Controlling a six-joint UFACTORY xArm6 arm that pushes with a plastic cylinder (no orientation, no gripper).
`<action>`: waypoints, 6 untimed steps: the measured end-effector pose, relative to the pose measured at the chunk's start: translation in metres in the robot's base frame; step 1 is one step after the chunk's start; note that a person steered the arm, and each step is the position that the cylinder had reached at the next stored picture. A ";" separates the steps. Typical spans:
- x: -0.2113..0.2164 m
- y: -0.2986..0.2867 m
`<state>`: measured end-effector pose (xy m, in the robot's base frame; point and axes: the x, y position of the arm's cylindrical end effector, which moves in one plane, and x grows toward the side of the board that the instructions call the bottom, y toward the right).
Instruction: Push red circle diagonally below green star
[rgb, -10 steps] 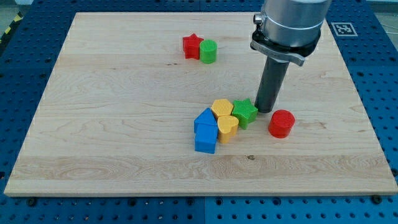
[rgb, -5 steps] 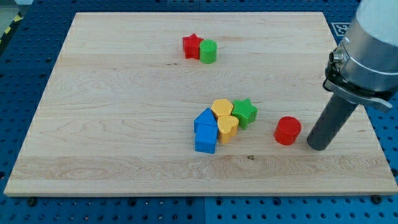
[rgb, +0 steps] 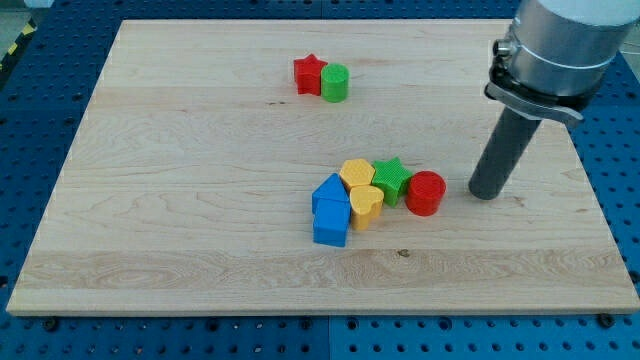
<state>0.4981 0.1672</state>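
Observation:
The red circle (rgb: 425, 193) lies on the wooden board, touching the right side of the green star (rgb: 391, 181) and slightly lower than it. My tip (rgb: 484, 193) rests on the board to the right of the red circle, apart from it by a small gap. The rod rises up and to the right to the arm's grey body at the view's top right.
A yellow hexagon (rgb: 356, 173), a yellow heart (rgb: 366, 204) and two blue blocks (rgb: 330, 209) cluster left of the green star. A red star (rgb: 309, 74) and a green cylinder (rgb: 335, 82) sit together near the view's top. The board's right edge (rgb: 580, 170) is well to the right of my tip.
The red circle has slid left and now touches the green star. My tip went from beside the star, around to the circle's right, then left and up to its present spot.

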 end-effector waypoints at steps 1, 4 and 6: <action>0.000 -0.019; 0.013 -0.052; -0.035 -0.039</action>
